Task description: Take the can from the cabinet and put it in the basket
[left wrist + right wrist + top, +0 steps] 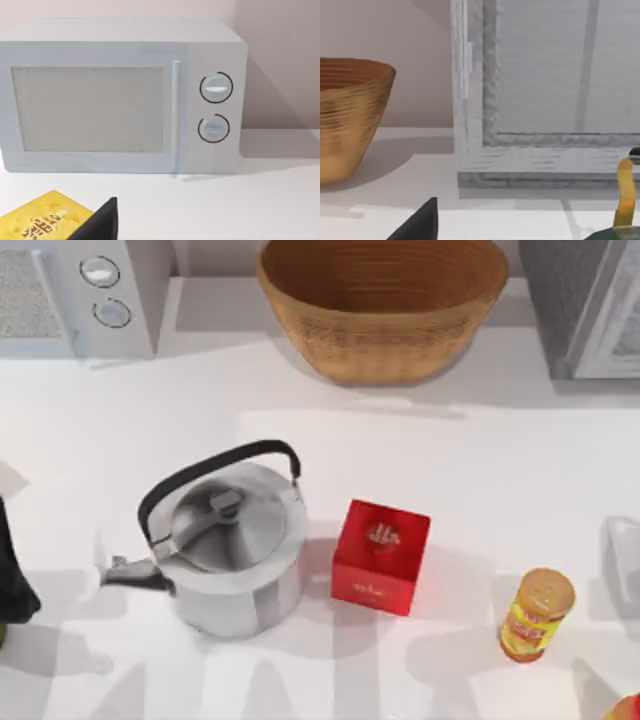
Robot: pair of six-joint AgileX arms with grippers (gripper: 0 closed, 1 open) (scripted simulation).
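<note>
The near edge of the tabletop (480, 460) is crowded; the left arm sits at the top view's left edge with its claw (12, 575) low by the kettle (225, 550), and whether its fingers are apart or together I cannot tell; the right claw (420, 222) shows as a dark wedge in its own wrist view, facing the cabinet, and its fingers I cannot tell either.

Between the arms stand the kettle, the red cube box (380, 556) just beside it, and the yellow jar (537, 615) toward the right; a reach from the right side that swings low could clip the jar and topple it, since it is tall and narrow.

Farther back, the basket (385, 310) sits at the middle rear, the white appliance (90, 295) at rear left, the cabinet (580, 305) at rear right; its pale door (560, 75) looks closed in the right wrist view.

The can is presumably behind that door, hidden; the chief risk is mistaking the red box for it, or pushing against the door rather than pulling it open; a slim can, once gripped, could also slip or tip against the frame on the way out.
</note>
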